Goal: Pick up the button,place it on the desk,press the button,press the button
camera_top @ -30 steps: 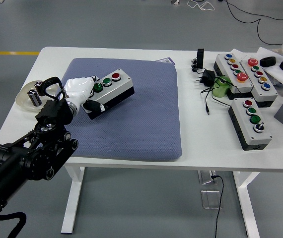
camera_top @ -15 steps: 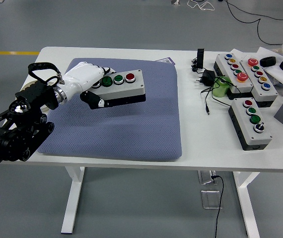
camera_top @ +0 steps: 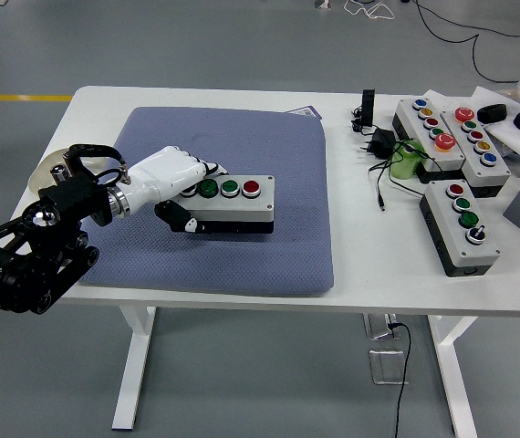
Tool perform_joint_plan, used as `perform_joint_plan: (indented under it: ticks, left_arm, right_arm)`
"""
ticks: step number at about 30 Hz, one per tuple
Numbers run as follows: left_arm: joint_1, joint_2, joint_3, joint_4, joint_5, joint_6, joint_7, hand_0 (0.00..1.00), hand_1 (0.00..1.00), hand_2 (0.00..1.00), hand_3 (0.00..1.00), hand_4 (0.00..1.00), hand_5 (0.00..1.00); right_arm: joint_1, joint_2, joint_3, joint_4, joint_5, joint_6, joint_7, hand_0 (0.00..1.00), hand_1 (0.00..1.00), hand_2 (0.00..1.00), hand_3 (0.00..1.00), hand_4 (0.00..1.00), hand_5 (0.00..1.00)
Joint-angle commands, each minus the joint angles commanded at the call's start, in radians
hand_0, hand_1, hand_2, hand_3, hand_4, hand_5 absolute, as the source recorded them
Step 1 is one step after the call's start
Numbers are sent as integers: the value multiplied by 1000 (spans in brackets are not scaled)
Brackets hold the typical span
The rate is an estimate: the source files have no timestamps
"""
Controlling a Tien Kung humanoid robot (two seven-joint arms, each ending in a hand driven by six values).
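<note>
A grey button box [camera_top: 234,203] with a green, a second green and a red button on top is held level above the middle of the blue-grey cushion [camera_top: 242,137]. My left hand [camera_top: 180,187], white-fingered on a black arm, is shut on the box's left end, fingers over the top and thumb against the front side. The box's leftmost button is covered by my fingers. The right arm does not show.
Several more button boxes [camera_top: 461,224] lie at the table's right, beside a black plug with cable [camera_top: 380,146] and a green item [camera_top: 408,162]. A clear dish [camera_top: 45,173] sits at the left edge behind my arm.
My left hand carried the box rightward; it was held tilted above the cushion's back left and now is level above the cushion's middle.
</note>
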Motion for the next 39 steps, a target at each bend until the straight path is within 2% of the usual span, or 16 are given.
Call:
perform_joint_plan:
  ticks: [8, 9, 10, 15, 16, 21, 22, 27, 28, 33, 34, 39]
  left_arm:
    - [6, -3, 23, 10, -13, 22, -16, 133, 194, 148, 242, 732, 2]
    - [6, -3, 23, 12, -12, 25, -18, 133, 194, 148, 242, 732, 2]
    - [6, -5, 24, 15, -5, 33, -21, 165, 242, 182, 268, 749, 2]
    - [10, -8, 23, 22, 20, 40, -18, 165, 242, 182, 268, 749, 2]
    - [11, -9, 25, 22, 25, 44, -17, 163, 323, 269, 394, 743, 2]
    - [12, -11, 35, 25, 42, 56, -10, 163, 323, 269, 394, 743, 2]
    - [12, -11, 35, 25, 43, 57, -9, 284, 433, 487, 661, 700, 2]
    - [18, -11, 36, 27, 44, 43, 1, 284, 433, 487, 661, 700, 2]
    - [19, -11, 37, 29, 44, 41, 2, 374, 528, 612, 747, 855, 119]
    - [26, -8, 43, 28, 39, 32, 18, 374, 528, 612, 747, 855, 119]
    - [28, -5, 44, 21, 32, 33, 24, 523, 693, 841, 860, 910, 227]
    - [39, 7, 34, -7, 7, 26, 37, 523, 693, 841, 860, 910, 227]
  right_arm:
    - [1, 1, 0, 0, -2, 0, -1, 642, 570, 622, 627, 232, 240]
    - [1, 1, 0, 0, -3, 0, -1, 642, 570, 622, 627, 232, 240]
    - [1, 1, 0, 0, -3, 0, -1, 642, 570, 622, 627, 232, 241]
    - [1, 1, 1, 0, -5, 0, -1, 642, 570, 622, 627, 232, 241]
    - [0, 0, 2, 0, -6, 0, -1, 643, 570, 623, 627, 232, 241]
    - [0, 0, 3, 0, -6, 0, -1, 643, 570, 623, 627, 232, 241]
    - [-1, 0, 2, 0, -5, 0, -1, 643, 570, 622, 627, 232, 241]
    - [-2, 0, 4, 0, -6, 0, -2, 643, 570, 622, 627, 232, 241]
    - [-3, 0, 4, 0, -5, -1, -2, 644, 570, 622, 626, 231, 242]
    - [-6, -1, 8, 0, -10, -1, -3, 644, 570, 622, 626, 231, 242]
    - [-7, -1, 7, 0, -9, -1, -3, 643, 570, 622, 626, 231, 243]
    - [-11, -1, 8, 0, -8, -1, -3, 643, 570, 622, 626, 231, 243]
